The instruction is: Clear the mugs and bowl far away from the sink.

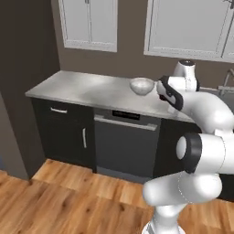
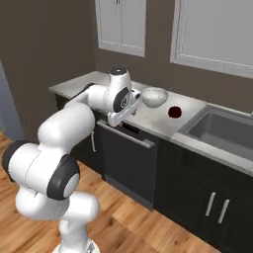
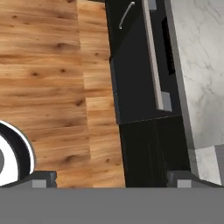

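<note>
Wooden floor lies closest under the hand camera, with the dark dishwasher front and its long metal handle beside it, and the edge of the pale marbled counter along one side. At the bottom of that view the gripper is seen with its two dark tips spread wide apart and nothing between them.

From the right base view the hand is held over the front edge of the counter, just beside the bowl, which sits upright on the counter near the wall. A dark red mug stands between the bowl and the sink, close to the basin's corner. The teal mug cannot be made out in these pictures.

The bowl is judged to be rigid and fairly light, probably ceramic or stone-like, with a smooth rounded wall that may slip if pinched from outside. Its width looks too great for the jaws to span, so a hold on the rim is suggested: one finger inside, one outside, pressed on the thin wall near the side facing the arm. The mug is also taken to be stiff and breakable; it could be held across its rim or wall in the same way, with the handle left free. Both should be lifted level and set down gently.
</note>
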Tool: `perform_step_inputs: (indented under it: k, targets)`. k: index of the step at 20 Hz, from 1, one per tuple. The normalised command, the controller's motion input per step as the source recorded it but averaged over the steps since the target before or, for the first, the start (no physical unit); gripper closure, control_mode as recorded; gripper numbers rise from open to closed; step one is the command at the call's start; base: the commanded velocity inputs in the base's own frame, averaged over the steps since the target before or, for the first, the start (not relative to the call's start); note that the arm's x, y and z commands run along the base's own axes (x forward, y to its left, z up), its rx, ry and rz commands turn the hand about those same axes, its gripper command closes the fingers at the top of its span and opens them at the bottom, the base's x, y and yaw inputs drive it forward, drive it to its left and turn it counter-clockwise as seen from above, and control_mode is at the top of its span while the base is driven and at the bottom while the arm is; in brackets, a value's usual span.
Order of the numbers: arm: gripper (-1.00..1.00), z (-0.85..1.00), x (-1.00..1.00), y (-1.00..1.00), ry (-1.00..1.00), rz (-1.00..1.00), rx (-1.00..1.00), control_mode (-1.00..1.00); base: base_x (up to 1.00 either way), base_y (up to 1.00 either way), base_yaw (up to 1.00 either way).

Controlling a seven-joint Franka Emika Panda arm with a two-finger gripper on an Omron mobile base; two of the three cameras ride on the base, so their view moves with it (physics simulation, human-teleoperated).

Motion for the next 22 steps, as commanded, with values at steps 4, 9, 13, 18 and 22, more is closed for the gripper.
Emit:
perform_step_inputs:
  k: [4, 9, 13, 18, 22]
  targets:
    - [-1.00, 0.00, 0.00, 0.00, 0.00, 0.00, 0.00, 1.00, 0.81, 0.98, -0.43]
    - [-1.00, 0.00, 0.00, 0.00, 0.00, 0.00, 0.00, 1.00, 0.56, 0.74, -0.36]
    - [-1.00, 0.00, 0.00, 0.00, 0.00, 0.00, 0.00, 1.00, 0.36, 0.01, -0.34]
    - [-1.00, 0.00, 0.00, 0.00, 0.00, 0.00, 0.00, 1.00, 0.35, -0.11, -0.25]
    - [-1.00, 0.00, 0.00, 0.00, 0.00, 0.00, 0.00, 1.00, 0.63, 0.04, -0.18]
